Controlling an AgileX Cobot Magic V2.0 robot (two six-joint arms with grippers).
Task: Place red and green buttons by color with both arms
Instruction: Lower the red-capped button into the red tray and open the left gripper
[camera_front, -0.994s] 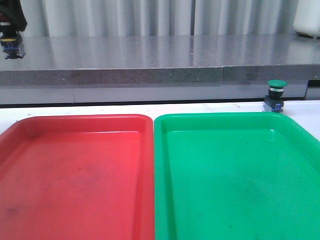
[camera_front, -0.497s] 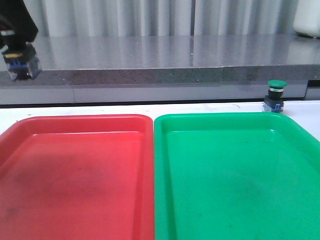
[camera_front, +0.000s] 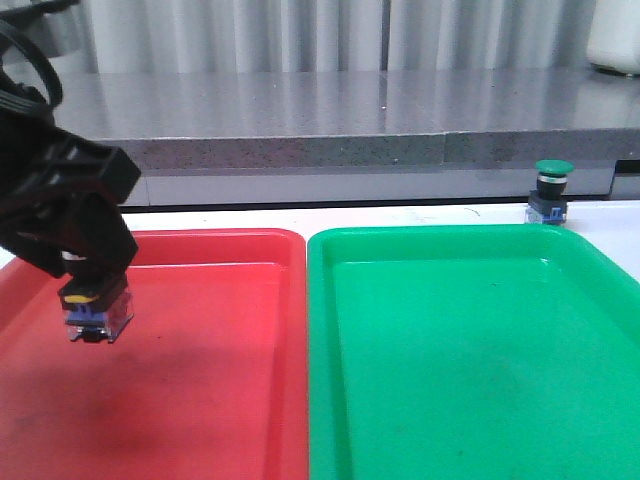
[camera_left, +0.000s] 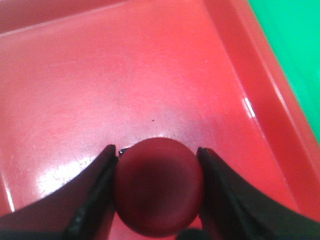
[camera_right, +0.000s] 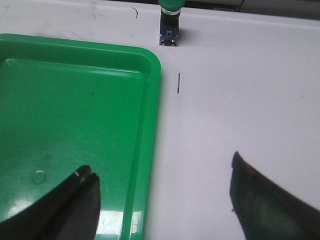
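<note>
Clamping the red button (camera_left: 158, 194) by its cap between both jaws, left gripper (camera_front: 88, 268) held over red tray (camera_front: 200, 400), apparently clear of it, right gripper (camera_right: 162, 200) spread wide, green button (camera_front: 551, 191) on table (camera_right: 240, 90) beyond green tray (camera_front: 470, 380)

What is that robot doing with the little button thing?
The left gripper is holding the red button between its fingers, over the red tray. The button looks just above the tray floor, not let go yet. The green button stands on the white table, behind the far right corner of the green tray. The right gripper is open and holds nothing, held back well short of that button.
</note>
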